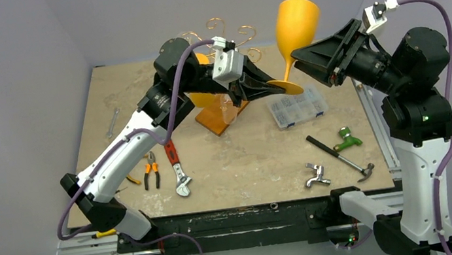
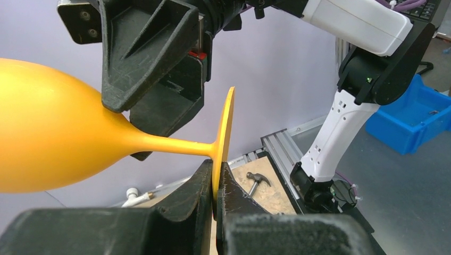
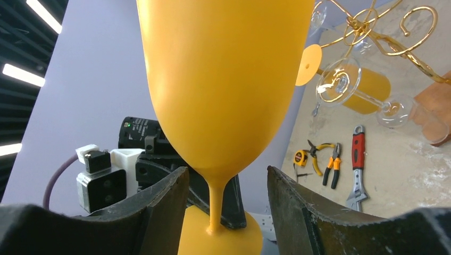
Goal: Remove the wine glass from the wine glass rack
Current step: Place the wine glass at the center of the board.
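Note:
An orange wine glass (image 1: 295,21) hangs in the air to the right of the wine glass rack (image 1: 219,35), whose golden curled arms rise from an orange-brown wooden base (image 1: 217,121). My left gripper (image 1: 274,86) is shut on the rim of the glass's round foot (image 2: 227,127), clamped between both pads. My right gripper (image 1: 299,60) is open, with the thin stem (image 3: 215,204) between its fingers (image 3: 159,207) and a gap on each side. The rack (image 3: 383,32) still carries a clear glass (image 3: 345,79) and another orange one (image 3: 369,90).
On the table lie a clear parts box (image 1: 298,106), a hammer (image 1: 340,155), a green fitting (image 1: 347,139), a metal tap piece (image 1: 315,175), a red-handled wrench (image 1: 177,167), pliers (image 1: 150,172) and a spanner (image 1: 112,123). A blue bin (image 2: 409,122) sits beyond the table's front side.

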Robot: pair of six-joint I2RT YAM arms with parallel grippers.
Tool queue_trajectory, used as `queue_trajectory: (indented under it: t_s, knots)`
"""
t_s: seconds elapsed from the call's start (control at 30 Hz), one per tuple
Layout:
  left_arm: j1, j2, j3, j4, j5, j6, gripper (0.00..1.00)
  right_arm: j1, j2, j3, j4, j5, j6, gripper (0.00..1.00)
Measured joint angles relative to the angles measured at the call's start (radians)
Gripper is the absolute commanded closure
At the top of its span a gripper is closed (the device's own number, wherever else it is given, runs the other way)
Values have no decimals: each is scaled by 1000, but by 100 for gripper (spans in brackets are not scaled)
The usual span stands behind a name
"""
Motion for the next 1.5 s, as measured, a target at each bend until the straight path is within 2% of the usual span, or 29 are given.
queue_trajectory:
  t_s: [0.13,0.23,0.6,0.87,0.97,1.07,1.13,1.23,1.3,1.4,1.5]
  knots:
    - [0,23,30,-36,-1,27,100,0,19,40,-56,1,-55,47]
    - [-2,39,52,-76,-5,60,100,0,34,76,-87,2,-90,52]
    - [-39,89,113,-157,-58,144,100,0,66,83,-159,0,-170,63]
    - [-46,129,161,-190,-93,159,100,-1,73,83,-194,0,-213,87]
    - [-48,138,179,-200,-104,162,100,-1,71,83,-194,0,-224,99]
    - [-52,148,196,-211,-117,162,100,-3,72,83,-190,-4,-233,100]
    - [-54,154,202,-213,-123,163,91,-7,75,85,-192,-7,-245,100]
    - [-55,158,203,-213,-129,162,65,-7,94,106,-203,-12,-275,100]
    - [-64,161,203,-214,-132,161,54,-6,112,124,-210,-27,-303,100]
    - [-77,162,195,-214,-136,153,46,-2,126,140,-215,-34,-333,100]
    - [-82,158,179,-214,-146,152,41,-2,114,126,-203,-33,-341,100]
